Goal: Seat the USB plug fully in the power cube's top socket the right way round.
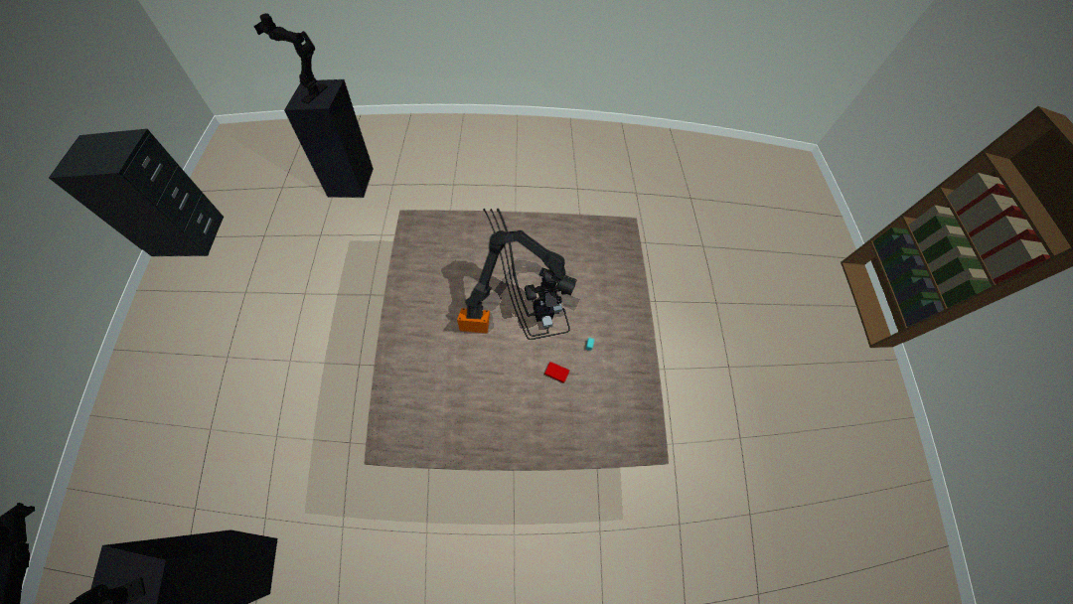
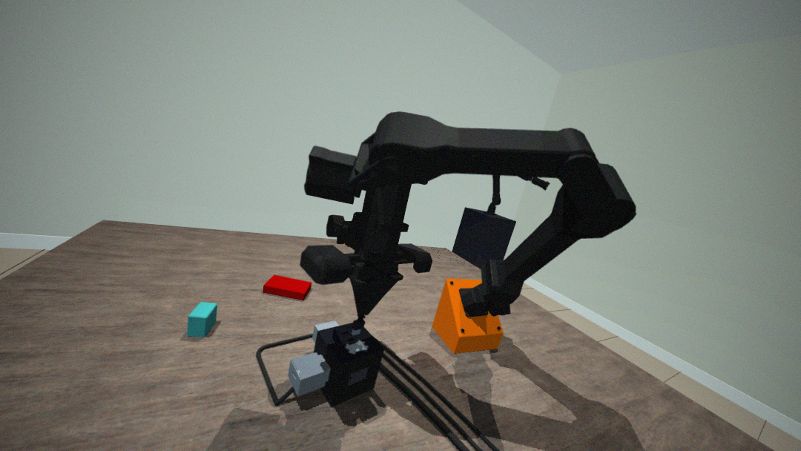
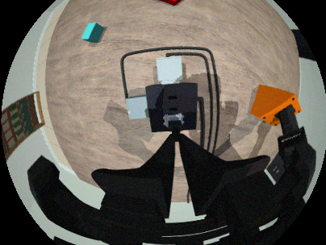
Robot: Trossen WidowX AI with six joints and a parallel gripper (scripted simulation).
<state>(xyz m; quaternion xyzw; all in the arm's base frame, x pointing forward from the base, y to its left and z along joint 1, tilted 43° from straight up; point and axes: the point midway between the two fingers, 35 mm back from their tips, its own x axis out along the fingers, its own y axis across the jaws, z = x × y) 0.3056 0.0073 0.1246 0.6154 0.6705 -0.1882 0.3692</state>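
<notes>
The USB plug shows as a small dark piece standing above the top face of the black power cube, just below the middle of the exterior view. In the wrist view the plug sits at the near edge of the cube, right at the tip of the pincer. The pincer points straight down over the cube, its fingers drawn nearly together and clenched on the plug. Whether the plug sits in the socket or just above it is too small to tell.

A light grey patch marks the cube's top face, beside the plug. Two grey adapter blocks are plugged into the cube's sides, one on the lower-left face and a second behind it. Black cables loop around the cube on the left, and more run off toward the lower right of the frame.

The arm rises from an orange base to the right of the cube on the wood-grained table. To the left lie a teal block and, further back, a flat red block, both well apart from the cube.

No brand, label or writing can be read on any of these.

In the top view, a bookshelf stands at the right edge, a dark filing cabinet at the upper left.
</notes>
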